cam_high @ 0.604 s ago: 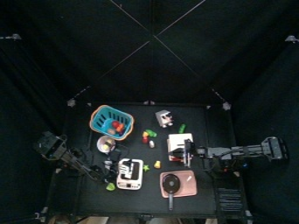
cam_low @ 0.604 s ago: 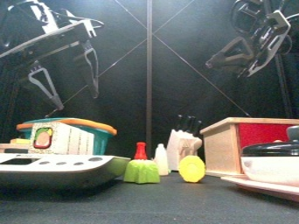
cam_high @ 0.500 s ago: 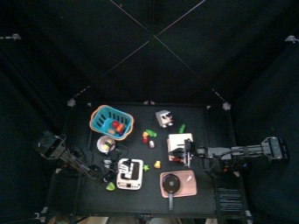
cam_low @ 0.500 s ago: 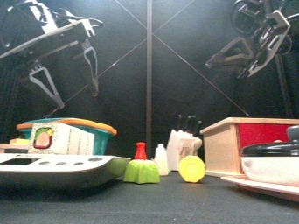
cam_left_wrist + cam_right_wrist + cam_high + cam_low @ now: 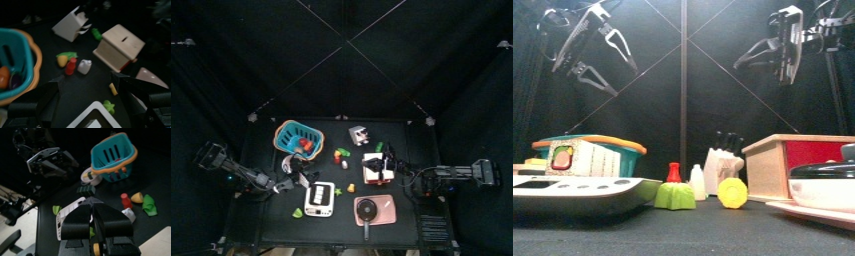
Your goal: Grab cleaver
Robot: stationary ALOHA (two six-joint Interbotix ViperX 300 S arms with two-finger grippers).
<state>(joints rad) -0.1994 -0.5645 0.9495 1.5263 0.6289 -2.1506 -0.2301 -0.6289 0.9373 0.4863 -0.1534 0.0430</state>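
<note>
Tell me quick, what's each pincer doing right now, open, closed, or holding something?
Left pincer: open, holding nothing, raised above the table.
Right pincer: closed, nothing visible between its jaws, also raised.

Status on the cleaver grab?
Left gripper open, right gripper shut, both high and empty. Cleaver at table's far side, untouched. Nothing over it.

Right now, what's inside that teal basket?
The teal basket holds something red and orange near one end. The left wrist view shows an orange piece and a dark purple one against the wall. What they are is unclear, and the walls hide anything lower down.
</note>
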